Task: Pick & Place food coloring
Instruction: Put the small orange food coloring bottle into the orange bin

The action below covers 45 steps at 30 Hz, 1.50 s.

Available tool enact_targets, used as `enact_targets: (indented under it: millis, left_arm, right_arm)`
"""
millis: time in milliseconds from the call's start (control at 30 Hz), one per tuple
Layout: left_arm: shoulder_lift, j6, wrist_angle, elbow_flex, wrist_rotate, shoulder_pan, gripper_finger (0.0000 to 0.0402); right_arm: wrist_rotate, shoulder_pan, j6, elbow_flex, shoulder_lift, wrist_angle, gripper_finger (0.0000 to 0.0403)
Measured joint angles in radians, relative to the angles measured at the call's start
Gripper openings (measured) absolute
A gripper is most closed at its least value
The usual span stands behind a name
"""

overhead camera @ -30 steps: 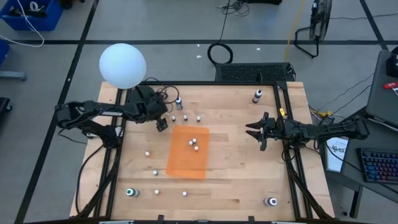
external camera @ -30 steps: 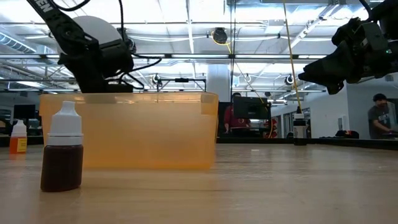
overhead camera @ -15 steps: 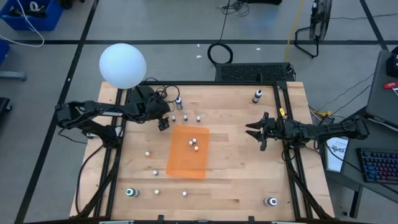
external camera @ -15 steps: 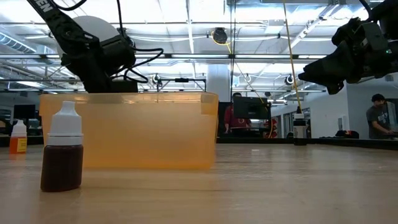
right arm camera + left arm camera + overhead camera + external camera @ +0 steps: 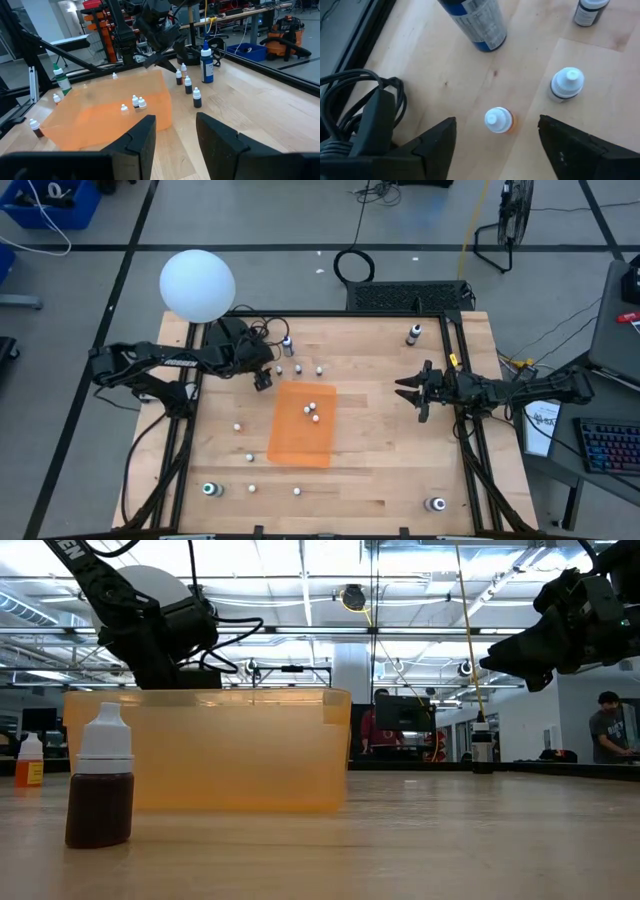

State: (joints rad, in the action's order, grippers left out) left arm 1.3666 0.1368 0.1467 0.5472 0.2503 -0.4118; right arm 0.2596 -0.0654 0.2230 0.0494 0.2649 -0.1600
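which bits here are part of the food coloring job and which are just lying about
Job:
- small dropper bottles, one under the open left claw
- orange bin, bottles inside
- brown bottle

Lying about:
- white globe
- big blue bottle
- right claw, waiting, open
- fan

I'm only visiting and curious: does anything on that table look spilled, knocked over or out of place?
Nothing stands out. The small bottles on the table stand upright, scattered around the orange bin, three bottles inside it. No spills. The left claw hangs open over an orange bottle.
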Motion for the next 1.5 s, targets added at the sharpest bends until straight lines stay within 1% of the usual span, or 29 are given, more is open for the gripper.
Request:
enact_targets:
  millis: [67,133,267,367,500,633,900,1500]
  left_arm:
    - [0.000,0.000,-0.001,0.000,-0.023,0.000,0.0245]
    - [0.000,-0.004,-0.004,0.000,-0.023,0.000,0.0227]
    - [0.000,-0.015,-0.010,0.000,0.006,0.000,0.0201]
    - [0.000,-0.026,-0.016,0.000,0.040,0.000,0.0193]
    - [0.000,-0.051,-0.017,0.000,0.043,-0.006,0.0191]
    - [0.000,-0.089,-0.017,0.000,-0.005,-0.032,0.0191]
    - [0.000,-0.095,-0.014,0.000,-0.070,-0.055,0.0191]
    - [0.017,-0.119,-0.019,-0.001,-0.074,-0.060,0.0191]
  right_arm:
    - [0.000,0.000,0.000,0.000,0.000,0.000,0.0130]
    - [0.000,0.000,0.000,0.000,0.000,0.000,0.0130]
    - [0.000,0.000,0.000,0.000,0.000,0.000,0.0130]
    - [0.000,0.000,0.000,0.000,0.000,0.000,0.0130]
    - [0.000,0.000,0.000,0.000,0.000,0.000,0.0130]
    - [0.000,0.000,0.000,0.000,0.000,0.000,0.0130]
    - [0.000,0.000,0.000,0.000,0.000,0.000,0.0130]
    - [0.000,0.000,0.000,0.000,0.000,0.000,0.0130]
